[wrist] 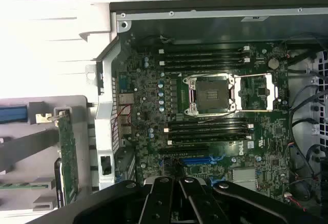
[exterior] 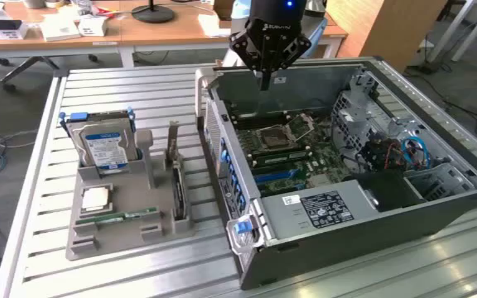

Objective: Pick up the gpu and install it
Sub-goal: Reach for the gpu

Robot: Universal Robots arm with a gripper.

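Overhead, black claw (exterior: 263,79) clenched empty above metal case (exterior: 371,239); thin green gpu (exterior: 179,192) upright in grey tray (exterior: 89,241).

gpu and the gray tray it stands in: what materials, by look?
gpu: matte dark green circuit board, with a bare silver end bracket, likely steel.
tray: uniform matte gray with blocky molded slots, probably plastic, possibly printed.
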